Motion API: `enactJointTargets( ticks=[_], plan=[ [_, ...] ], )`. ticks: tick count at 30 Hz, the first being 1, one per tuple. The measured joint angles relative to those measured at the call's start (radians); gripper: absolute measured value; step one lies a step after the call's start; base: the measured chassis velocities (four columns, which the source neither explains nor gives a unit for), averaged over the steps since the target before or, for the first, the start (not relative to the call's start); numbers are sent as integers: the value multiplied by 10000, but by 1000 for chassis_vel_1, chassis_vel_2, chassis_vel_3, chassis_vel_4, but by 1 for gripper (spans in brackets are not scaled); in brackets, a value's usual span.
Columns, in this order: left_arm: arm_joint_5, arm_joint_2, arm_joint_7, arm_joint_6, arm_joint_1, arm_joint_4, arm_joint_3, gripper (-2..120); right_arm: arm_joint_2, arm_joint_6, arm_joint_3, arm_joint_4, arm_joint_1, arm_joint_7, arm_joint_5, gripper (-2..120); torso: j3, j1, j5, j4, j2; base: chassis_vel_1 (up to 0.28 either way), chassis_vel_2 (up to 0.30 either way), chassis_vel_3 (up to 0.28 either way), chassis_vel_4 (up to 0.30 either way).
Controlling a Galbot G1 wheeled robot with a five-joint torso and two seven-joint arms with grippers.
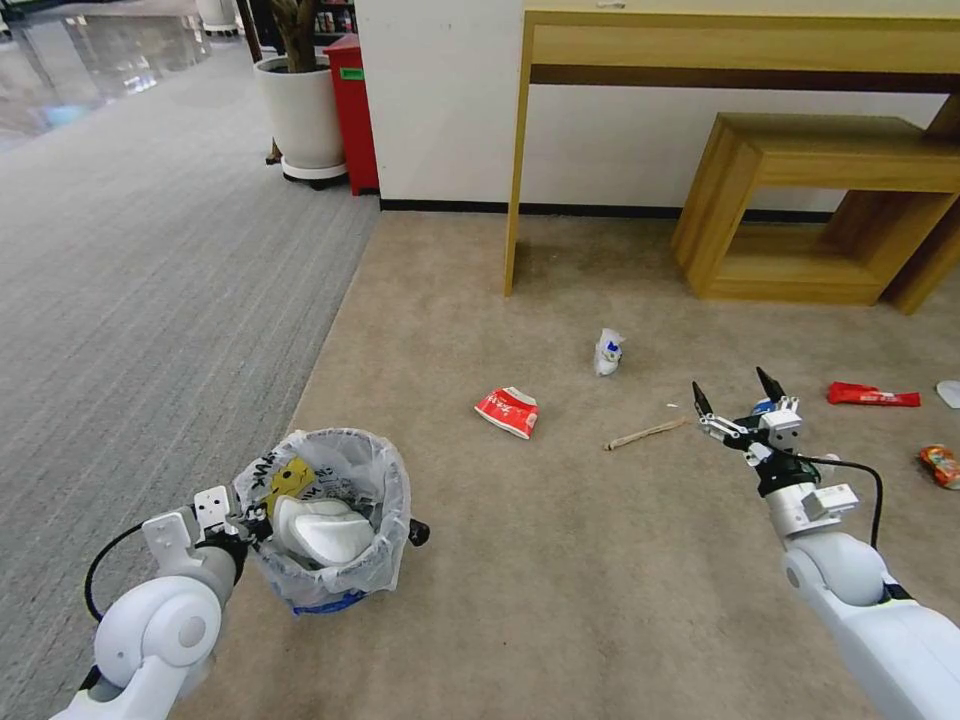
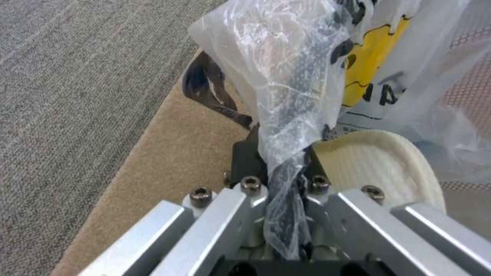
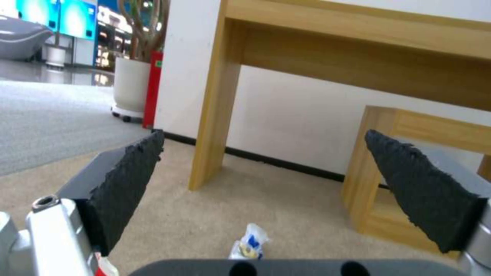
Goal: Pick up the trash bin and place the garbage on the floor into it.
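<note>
The trash bin (image 1: 330, 520), lined with a crinkly white bag with a yellow mark, hangs low at the left with a white slipper (image 1: 325, 532) inside. My left gripper (image 1: 250, 520) is shut on its rim and bag (image 2: 286, 115); the slipper (image 2: 378, 165) lies just past the fingers. Garbage lies on the beige floor (image 1: 560, 580): a crumpled red-white carton (image 1: 508, 411), a crushed blue-white plastic wrapper (image 1: 608, 351), a wooden stick (image 1: 645, 434), a red wrapper (image 1: 872, 396) and an orange wrapper (image 1: 940, 465). My right gripper (image 1: 732, 392) hangs open above the carpet right of the stick, facing the blue-white wrapper.
A wooden desk (image 1: 740, 40) and a low wooden stool (image 1: 800, 200) stand against the white wall ahead. A white planter (image 1: 300, 115) and a red box (image 1: 355, 110) sit at the back left. Grey ribbed carpet (image 1: 150, 280) covers the left side.
</note>
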Motion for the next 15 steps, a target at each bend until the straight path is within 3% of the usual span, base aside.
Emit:
enactJointTargets(
  ticks=[15],
  plan=[
    [94,-42,67,-28,55,-22,27,0,16,-87,244,-41,-130,87,-241,100,0,0,-2,-1,0,0,0,0,0]
  ],
)
